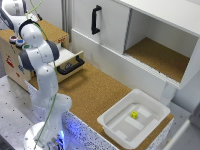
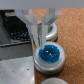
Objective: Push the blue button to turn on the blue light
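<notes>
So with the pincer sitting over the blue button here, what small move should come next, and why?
Probably a short press straight down. In the wrist view the pincer has its fingertips together, already over the blue button's edge, and no lit light shows, so pressing looks like the step left.

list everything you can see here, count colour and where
blue button: 1, blue with pale rim, on the wooden box, right under the fingers
red button: 1, red, on the box top beside the blue one
wooden box: 1, light wood, at the exterior view's left edge
drawer: 1, white with black handle, pulled open
cabinet: 1, white, open shelf, black door handle
counter: 1, brown cork-like top
tray: 1, white, on the counter's near end
small block: 1, yellow, inside the tray
arm: 1, white, reaching over the box
fingers: 2, pale, close together over the blue button; contact unclear
</notes>
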Robot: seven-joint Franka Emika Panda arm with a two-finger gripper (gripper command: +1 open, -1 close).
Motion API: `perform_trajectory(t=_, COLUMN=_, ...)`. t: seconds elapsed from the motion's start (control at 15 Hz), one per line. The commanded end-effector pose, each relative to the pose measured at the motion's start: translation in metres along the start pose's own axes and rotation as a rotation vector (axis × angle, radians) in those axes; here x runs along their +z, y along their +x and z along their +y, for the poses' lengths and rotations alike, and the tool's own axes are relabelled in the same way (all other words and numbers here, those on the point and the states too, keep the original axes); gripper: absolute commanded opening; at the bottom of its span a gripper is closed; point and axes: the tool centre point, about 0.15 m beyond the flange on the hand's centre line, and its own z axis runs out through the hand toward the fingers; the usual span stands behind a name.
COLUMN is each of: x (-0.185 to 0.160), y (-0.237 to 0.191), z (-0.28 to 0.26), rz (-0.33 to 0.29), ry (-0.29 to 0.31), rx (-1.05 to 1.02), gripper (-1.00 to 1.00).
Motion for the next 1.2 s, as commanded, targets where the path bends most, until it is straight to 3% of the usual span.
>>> perform_trajectory(t=0.0, x=0.034, y=0.016, z=0.014, rz=-0.096, ry=0.035, rx=0.03, gripper=-1.0)
perform_trajectory(t=0.13, x=0.054, y=0.01, z=0.006, rz=-0.115, ry=0.068, rx=0.03, gripper=-1.0)
perform_trajectory(t=0.27, x=0.052, y=0.008, z=-0.002, rz=-0.101, ry=0.064, rx=0.03, gripper=-1.0)
perform_trajectory(t=0.6, x=-0.059, y=0.013, z=-0.006, rz=-0.029, ry=-0.116, rx=0.005, gripper=-1.0)
perform_trajectory(t=0.67, x=-0.07, y=0.012, z=-0.004, rz=-0.04, ry=-0.144, rx=0.009, gripper=1.0)
perform_trajectory(t=0.8, x=-0.085, y=0.001, z=0.005, rz=-0.061, ry=-0.18, rx=0.053, gripper=1.0)
perform_trajectory(t=1.13, x=-0.074, y=-0.03, z=0.018, rz=-0.091, ry=-0.162, rx=0.182, gripper=1.0)
